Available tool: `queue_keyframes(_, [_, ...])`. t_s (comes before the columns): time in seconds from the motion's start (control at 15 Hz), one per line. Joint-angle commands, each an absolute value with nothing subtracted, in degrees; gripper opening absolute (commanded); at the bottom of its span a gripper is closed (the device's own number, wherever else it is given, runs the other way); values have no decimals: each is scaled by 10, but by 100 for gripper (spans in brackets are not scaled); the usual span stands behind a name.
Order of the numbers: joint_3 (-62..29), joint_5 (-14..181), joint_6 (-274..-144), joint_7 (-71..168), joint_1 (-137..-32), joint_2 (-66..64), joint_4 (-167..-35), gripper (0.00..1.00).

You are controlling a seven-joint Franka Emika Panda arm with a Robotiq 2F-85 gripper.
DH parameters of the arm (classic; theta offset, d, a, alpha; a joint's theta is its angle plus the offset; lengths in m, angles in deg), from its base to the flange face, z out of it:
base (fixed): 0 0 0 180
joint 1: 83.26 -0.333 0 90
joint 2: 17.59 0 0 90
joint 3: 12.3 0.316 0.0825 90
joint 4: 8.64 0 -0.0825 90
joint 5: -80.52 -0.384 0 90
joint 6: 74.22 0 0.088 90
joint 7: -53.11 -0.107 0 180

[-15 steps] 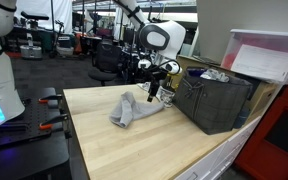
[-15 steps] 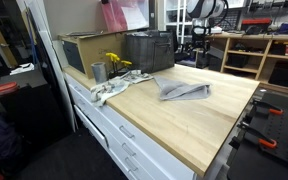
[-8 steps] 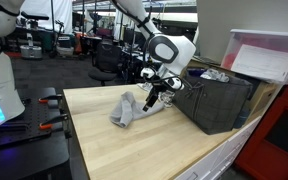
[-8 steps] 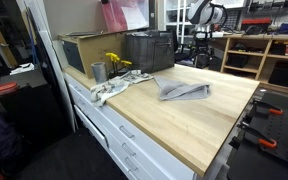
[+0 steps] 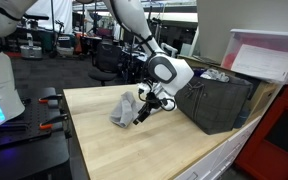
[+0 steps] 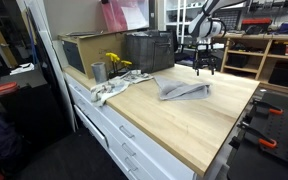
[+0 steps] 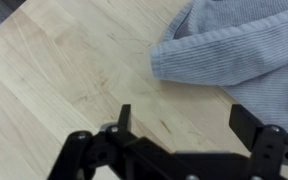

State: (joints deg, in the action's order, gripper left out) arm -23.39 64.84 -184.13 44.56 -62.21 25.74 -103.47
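Shows the end effector (image 5: 141,110) low over a light wooden bench (image 5: 114,150), at the edge of a crumpled grey knit cloth (image 5: 125,110) lying near the middle of the benchtop. From the wrist view, finds both black fingers (image 7: 124,116) spread wide and gripping nothing, bare wood between them, the cloth's hem just ahead and toward the finger at the right of that picture; cannot tell whether that finger touches the fabric. Places a dark fabric bag (image 5: 216,100) close beside the arm, on the far side from the cloth, with a white lidded bin (image 5: 269,55) behind it. In an exterior view, picks out that bag (image 6: 149,50) next to a cardboard box (image 6: 82,50), then a metal cup (image 6: 98,72), yellow items (image 6: 116,62) and a pale rag (image 6: 109,92) draped at the bench edge, the rag close to the cloth. Has drawers (image 6: 124,130) under the bench front. Shows the end effector in that view against dark shelving and clutter behind it. Cuts off most of the cloth at the top and right of the wrist view. Hides the bag's contents behind its wall, apart from something pale at the rim. Makes out a sheet on the bin, its print too small to read
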Motion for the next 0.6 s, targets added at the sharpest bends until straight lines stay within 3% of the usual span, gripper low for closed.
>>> queue_keyframes(0.0, [-231, 624, -1805, 425, -612, 286, -1014, 100])
queue_keyframes(0.27, [-229, 602, -1785, 417, -610, 303, -1017, 100])
queue_keyframes(0.33, [-230, 595, -1778, 411, -610, 306, -1017, 75])
queue_keyframes(0.4, [-231, 590, -1771, 409, -609, 307, -1017, 74])
queue_keyframes(0.53, [-232, 581, -1761, 404, -608, 308, -1017, 59])
